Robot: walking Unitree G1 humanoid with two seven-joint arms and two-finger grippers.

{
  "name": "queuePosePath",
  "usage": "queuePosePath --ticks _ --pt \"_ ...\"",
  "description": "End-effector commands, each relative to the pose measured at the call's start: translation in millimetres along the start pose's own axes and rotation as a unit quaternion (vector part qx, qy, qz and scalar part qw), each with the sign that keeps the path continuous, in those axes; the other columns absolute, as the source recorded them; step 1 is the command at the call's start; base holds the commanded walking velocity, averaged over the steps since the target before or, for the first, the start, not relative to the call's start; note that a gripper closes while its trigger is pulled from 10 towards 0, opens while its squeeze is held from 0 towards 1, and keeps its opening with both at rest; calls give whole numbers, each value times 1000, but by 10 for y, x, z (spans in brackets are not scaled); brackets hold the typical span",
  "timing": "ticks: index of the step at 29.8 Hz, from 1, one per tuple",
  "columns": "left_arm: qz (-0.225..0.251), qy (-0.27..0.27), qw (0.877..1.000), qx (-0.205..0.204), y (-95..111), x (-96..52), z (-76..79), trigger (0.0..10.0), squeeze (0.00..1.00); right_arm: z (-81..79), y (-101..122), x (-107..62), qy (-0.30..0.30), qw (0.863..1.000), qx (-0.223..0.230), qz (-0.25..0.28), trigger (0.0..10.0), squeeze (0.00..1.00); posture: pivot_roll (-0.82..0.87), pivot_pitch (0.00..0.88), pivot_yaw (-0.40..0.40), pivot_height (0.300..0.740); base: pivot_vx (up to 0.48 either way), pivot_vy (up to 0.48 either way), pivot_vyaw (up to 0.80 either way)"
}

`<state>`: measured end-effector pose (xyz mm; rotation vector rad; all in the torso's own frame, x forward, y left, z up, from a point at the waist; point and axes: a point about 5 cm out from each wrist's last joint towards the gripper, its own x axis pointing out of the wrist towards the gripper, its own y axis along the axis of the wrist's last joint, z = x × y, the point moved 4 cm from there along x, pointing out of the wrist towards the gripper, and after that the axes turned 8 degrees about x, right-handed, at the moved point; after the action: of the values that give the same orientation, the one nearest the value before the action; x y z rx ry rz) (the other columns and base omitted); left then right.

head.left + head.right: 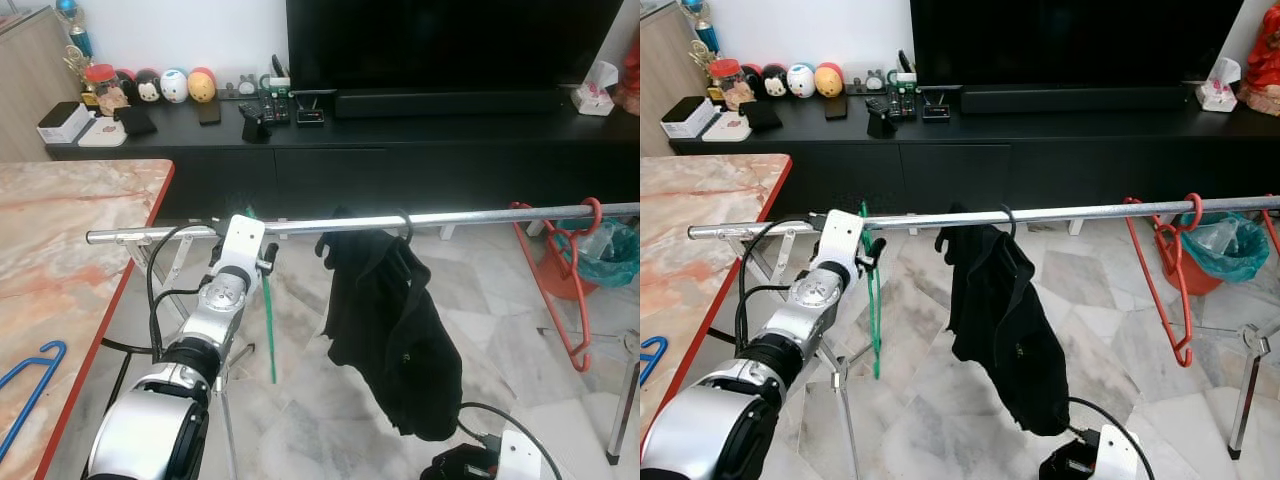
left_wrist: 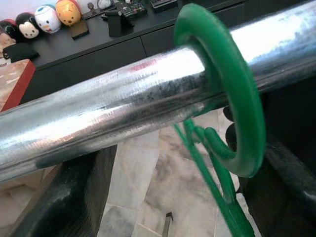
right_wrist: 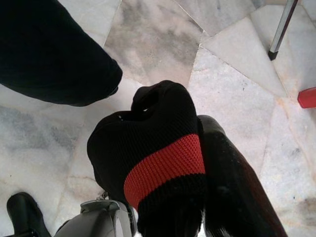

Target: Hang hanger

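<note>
Done: the thin green plastic hanger (image 2: 232,98) has its hook over the long shiny metal rail (image 1: 420,219), just beside the black jacket (image 1: 385,320) that hangs there.
Left to do: I think only pulling the arm back.
Left gripper (image 1: 262,262): up at the rail, its two black fingers (image 2: 64,197) spread apart on each side of the hook, not squeezing it.
Right gripper (image 3: 197,163): low by the marble floor, and I cannot tell if its jaws are apart or together.
</note>
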<state>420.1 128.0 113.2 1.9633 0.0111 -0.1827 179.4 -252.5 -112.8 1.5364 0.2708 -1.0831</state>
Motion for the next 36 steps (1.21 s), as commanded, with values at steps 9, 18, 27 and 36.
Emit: queuePosePath --ticks 9,18,27,36 --pt "4 -4 1000 1 34 18 9 0 0 -15 -4 -4 3 1000 -1 1 10000 0 3 0 15 740 0 0 0" --pt "2 -14 1000 -13 -15 2 41 0 0 -14 -7 -4 3 1000 -1 1 10000 0 0 0 13 740 0 0 0" --pt "6 -21 1000 -15 -11 -1 68 0 0 -19 -2 -4 3 1000 0 2 10000 0 -3 0 15 740 0 0 0" --pt "3 -23 1000 -15 -35 -9 80 0 0 -25 -6 -4 3 1000 -1 0 10000 0 -3 0 15 740 0 0 0"
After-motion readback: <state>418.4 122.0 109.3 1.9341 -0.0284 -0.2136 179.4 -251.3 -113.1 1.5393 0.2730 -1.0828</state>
